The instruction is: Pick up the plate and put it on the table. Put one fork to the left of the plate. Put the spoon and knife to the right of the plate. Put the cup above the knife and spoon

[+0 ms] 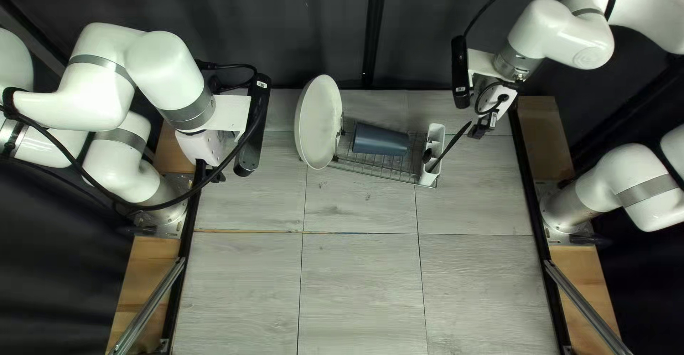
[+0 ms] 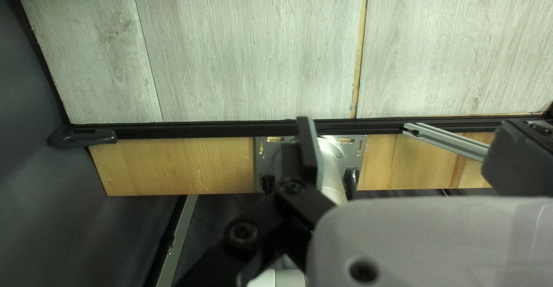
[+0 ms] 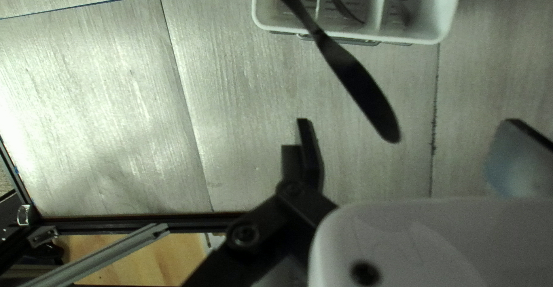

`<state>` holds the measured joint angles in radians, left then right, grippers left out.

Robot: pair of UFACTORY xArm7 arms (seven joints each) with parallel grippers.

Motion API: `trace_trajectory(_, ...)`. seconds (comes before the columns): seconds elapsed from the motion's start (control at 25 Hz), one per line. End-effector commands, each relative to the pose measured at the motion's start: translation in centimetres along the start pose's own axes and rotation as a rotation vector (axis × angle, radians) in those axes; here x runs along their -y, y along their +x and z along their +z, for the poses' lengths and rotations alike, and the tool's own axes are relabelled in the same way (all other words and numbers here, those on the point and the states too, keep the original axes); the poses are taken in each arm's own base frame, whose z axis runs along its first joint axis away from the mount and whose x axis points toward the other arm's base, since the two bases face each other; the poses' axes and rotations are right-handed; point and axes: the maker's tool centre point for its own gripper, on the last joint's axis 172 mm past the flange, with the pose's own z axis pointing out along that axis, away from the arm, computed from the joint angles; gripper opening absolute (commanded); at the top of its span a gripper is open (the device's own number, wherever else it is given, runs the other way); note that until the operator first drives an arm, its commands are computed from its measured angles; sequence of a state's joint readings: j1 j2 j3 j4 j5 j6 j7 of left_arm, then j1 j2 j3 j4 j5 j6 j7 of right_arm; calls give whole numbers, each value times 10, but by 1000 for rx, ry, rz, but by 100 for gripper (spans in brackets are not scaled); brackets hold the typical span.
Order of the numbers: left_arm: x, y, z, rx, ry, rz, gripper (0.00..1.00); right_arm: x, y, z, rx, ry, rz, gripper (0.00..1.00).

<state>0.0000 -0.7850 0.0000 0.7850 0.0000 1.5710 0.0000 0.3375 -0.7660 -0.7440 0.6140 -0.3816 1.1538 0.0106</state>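
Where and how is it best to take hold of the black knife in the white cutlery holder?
I would grip the black knife by its wide upper end, coming from the right arm's side: that end leans out past the white cutlery holder.

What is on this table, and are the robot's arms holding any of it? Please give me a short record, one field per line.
plate: white, on edge at the wire rack's left end in the top left view
cup: blue-grey, lying on its side in the rack
cutlery holder: white, at the rack's right end
knife: black, sticking out of the holder
other cutlery: in the holder, types unclear
left end effector: open, holding nothing
right end effector: open, holding nothing
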Motion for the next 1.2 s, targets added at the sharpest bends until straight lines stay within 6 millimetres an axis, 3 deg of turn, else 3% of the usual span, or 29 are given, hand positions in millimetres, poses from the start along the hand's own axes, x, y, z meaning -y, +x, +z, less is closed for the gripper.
trace_trajectory(0.04,0,0,0,0,0,0,100,0,-2,8,1,2,3,100)
trace_trajectory(0.32,0,0,0,0,0,0,100,2,4,13,-9,9,5,94)
trace_trajectory(0.4,0,0,0,0,0,0,100,3,3,15,-9,8,3,80)
trace_trajectory(0.44,0,0,0,0,0,0,100,3,3,15,-9,8,3,60)
trace_trajectory(0.48,0,0,0,0,0,0,100,3,4,14,-9,8,4,9)
trace_trajectory(0.52,0,0,0,0,0,0,100,3,4,14,-9,8,4,1)
trace_trajectory(0.84,0,0,0,0,0,0,100,8,3,7,-14,-2,5,0)
trace_trajectory(1.2,0,0,0,0,0,0,100,22,-1,-41,-15,-53,8,0)
